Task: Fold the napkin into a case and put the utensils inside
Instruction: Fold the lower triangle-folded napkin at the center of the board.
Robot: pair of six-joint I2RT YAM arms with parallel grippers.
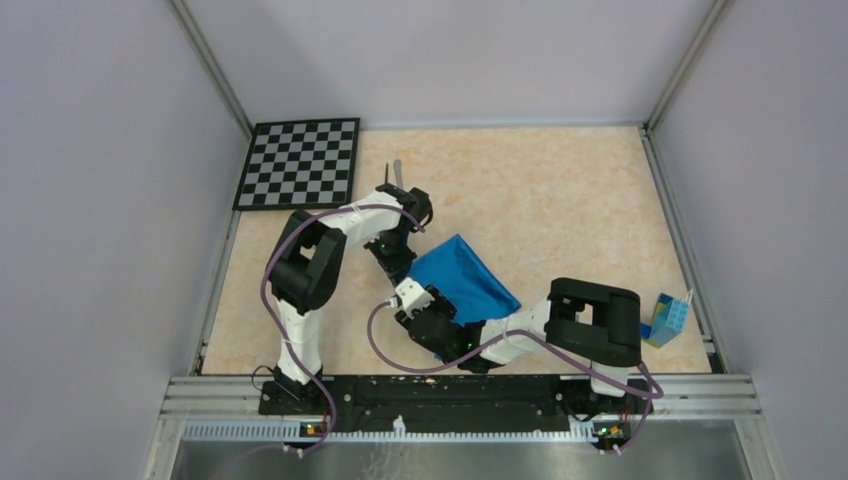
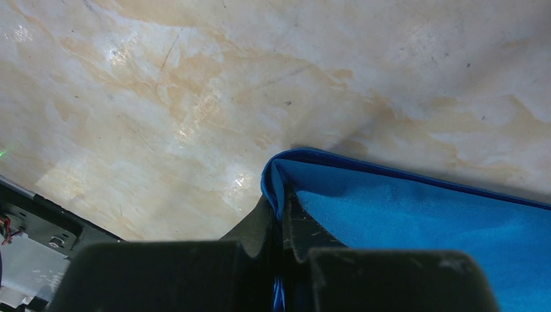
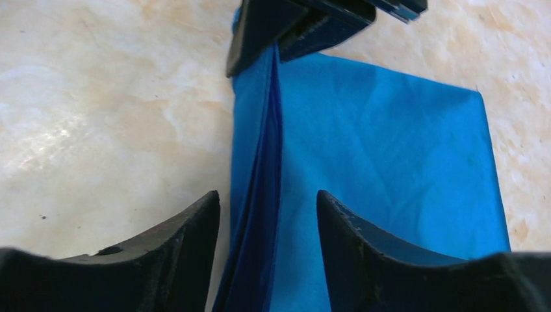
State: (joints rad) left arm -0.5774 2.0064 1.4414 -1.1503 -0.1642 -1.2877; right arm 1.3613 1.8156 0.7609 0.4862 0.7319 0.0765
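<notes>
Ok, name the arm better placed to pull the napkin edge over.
Left, likely: the left gripper is shut on the napkin edge; the right gripper is open, astride it.

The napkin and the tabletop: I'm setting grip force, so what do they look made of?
The napkin looks like thin woven cloth, matte bright blue: it drapes, wrinkles softly and folds into flat layers where the left gripper pinches it. The tabletop looks hard and smooth, a beige marble-patterned surface with glossy glare patches; stone or printed laminate, I cannot tell.
</notes>
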